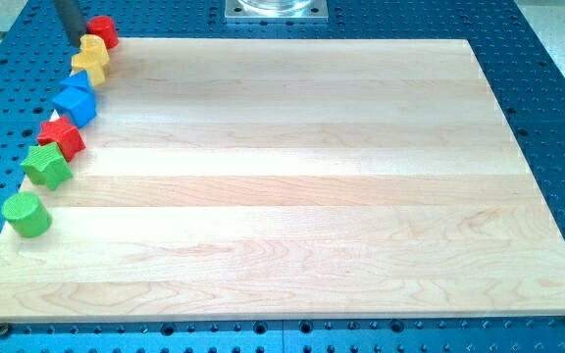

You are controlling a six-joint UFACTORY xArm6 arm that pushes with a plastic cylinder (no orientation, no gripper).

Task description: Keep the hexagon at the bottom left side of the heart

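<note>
Two yellow blocks lie touching at the board's top left corner, an upper one (94, 46) and a lower one (87, 68). One is the heart and one the hexagon, but I cannot tell which from here. My tip (75, 44) is at the board's left edge, just left of the upper yellow block and of a red cylinder (103, 31). It is close to or touching the upper yellow block.
More blocks line the wooden board's (292, 186) left edge below the yellow ones: a blue cube (76, 101), a red star (61, 137), a green star (47, 166) and a green cylinder (26, 214). A blue perforated table surrounds the board.
</note>
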